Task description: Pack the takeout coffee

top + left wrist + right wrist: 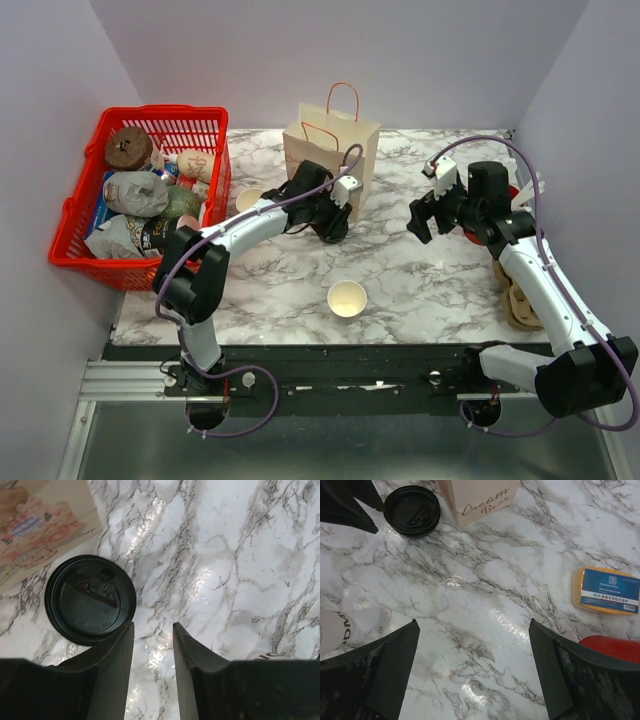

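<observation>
Workspace: marble table (430, 285). A paper bag (322, 140) with red handles is stood upright at the back centre. A red basket (165, 112) filled with packets is set at the far left edge.

Task item: the whitish paper cup (347, 298) is found upright and uncovered on the near centre of the table, well apart from the bag. Its cream inside is seen from above. Dark lettering is read on its wall in the right wrist view, but only in part.

A black lid (90, 600) is seen lying on the marble just beside the foot of the bag, on the printed side. It is not touched by either arm.

Left gripper (153, 626): held low over the table near the bag. The fingers are parted, with only bare marble seen between them. The lid is placed just beside the outer face of one finger, outside the gap. Nothing is held.

Right gripper (473, 625): held over open table to the right of the bag. The fingers are spread wide and nothing is held.

Other items: a tan cup (248, 198) is stood between basket and bag, partly covered by the left arm. A yellow sponge (605, 591) with a blue label is laid flat on the marble near a red object (612, 647), which is largely hidden by a finger.
</observation>
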{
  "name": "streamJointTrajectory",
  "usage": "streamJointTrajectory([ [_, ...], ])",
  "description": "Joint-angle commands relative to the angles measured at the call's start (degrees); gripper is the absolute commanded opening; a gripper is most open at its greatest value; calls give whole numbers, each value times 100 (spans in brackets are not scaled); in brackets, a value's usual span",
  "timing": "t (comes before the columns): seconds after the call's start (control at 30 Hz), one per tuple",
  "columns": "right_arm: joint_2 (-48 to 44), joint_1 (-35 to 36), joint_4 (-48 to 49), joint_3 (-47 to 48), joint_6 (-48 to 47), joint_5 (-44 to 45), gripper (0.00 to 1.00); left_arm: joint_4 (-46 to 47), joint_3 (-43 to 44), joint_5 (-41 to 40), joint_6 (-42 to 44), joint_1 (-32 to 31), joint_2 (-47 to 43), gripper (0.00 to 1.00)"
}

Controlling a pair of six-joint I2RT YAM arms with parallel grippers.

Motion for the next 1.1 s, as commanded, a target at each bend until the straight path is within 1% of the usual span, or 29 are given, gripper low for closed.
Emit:
streamJointTrajectory([
  [0.0,6,-30,33,132,43,-91,100,180,308,-273,160,-212,417,46],
  [0.2,-169,-30,33,-25,8,-30,100,92,730,-537,152,-300,883,41],
  [0.43,-240,-38,50,-122,-36,23,100,49,959,-844,178,-352,1130,41],
  [0.5,-240,-30,59,-140,-36,23,100,48,959,-888,178,-361,1182,40],
  [0.6,-214,-30,59,-140,-36,6,100,40,959,-906,196,-379,1253,35],
  [0.97,-152,-30,68,-122,-45,6,100,22,1012,-1047,178,-396,1393,34],
  [1.07,-144,-30,68,-131,-45,6,100,-4,1073,-1056,178,-396,1446,30],
])
